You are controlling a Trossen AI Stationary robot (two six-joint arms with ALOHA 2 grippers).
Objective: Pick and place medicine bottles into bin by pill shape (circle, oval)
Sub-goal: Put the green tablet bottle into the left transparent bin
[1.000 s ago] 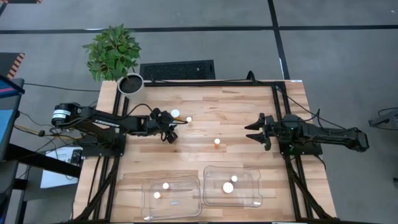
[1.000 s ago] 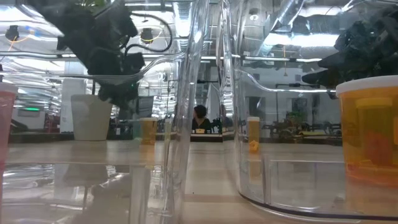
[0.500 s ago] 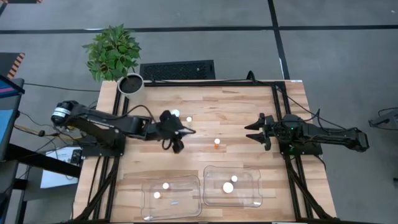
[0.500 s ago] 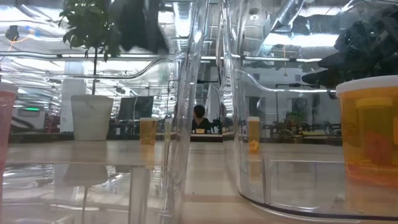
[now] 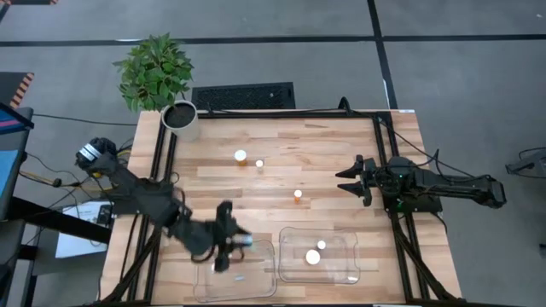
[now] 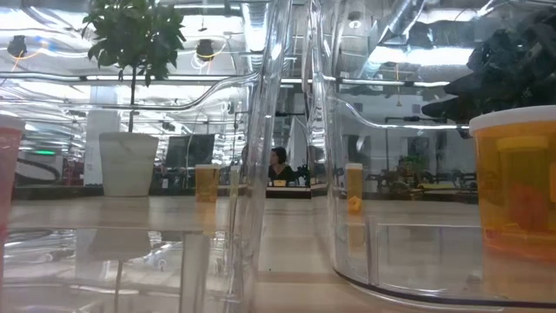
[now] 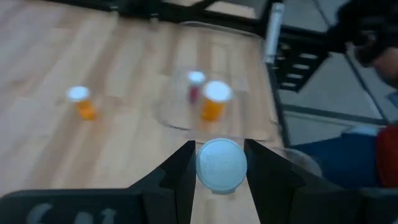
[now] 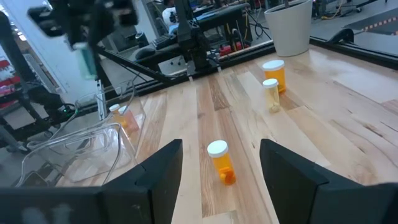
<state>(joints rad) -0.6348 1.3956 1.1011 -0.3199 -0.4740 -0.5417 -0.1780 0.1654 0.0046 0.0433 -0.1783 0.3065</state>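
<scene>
My left gripper (image 5: 235, 242) is shut on a small bottle with a pale cap (image 7: 221, 165), held above the far edge of the left clear bin (image 5: 256, 286). It shows far off in the right wrist view, its greenish body (image 8: 86, 59) tilted under the fingers. Three bottles stand upright on the table: a larger one (image 5: 241, 156), a small one (image 5: 259, 163) and a small orange one (image 5: 297, 194). Two more stand in the right bin (image 5: 345, 264). My right gripper (image 5: 344, 183) is open and empty at the table's right side. My left gripper pinches the bottle's top end, at the sides of the cap (image 7: 202, 168), between its two fingers (image 7: 180, 171). The fingers come in at a slant. The bottle is held tilted between them, lifted clear of the table and the bin.
A white plant pot (image 5: 180, 118) stands at the table's far left corner. The two clear bins lie side by side at the near edge. In the low view a large orange bottle (image 6: 517, 187) stands close behind the bin wall.
My left gripper has swept from the far middle of the table, beside the two bottles there, toward the near edge, carrying the bottle lifted clear. It now hangs over the left bin and has left the low view. The right arm has kept still.
</scene>
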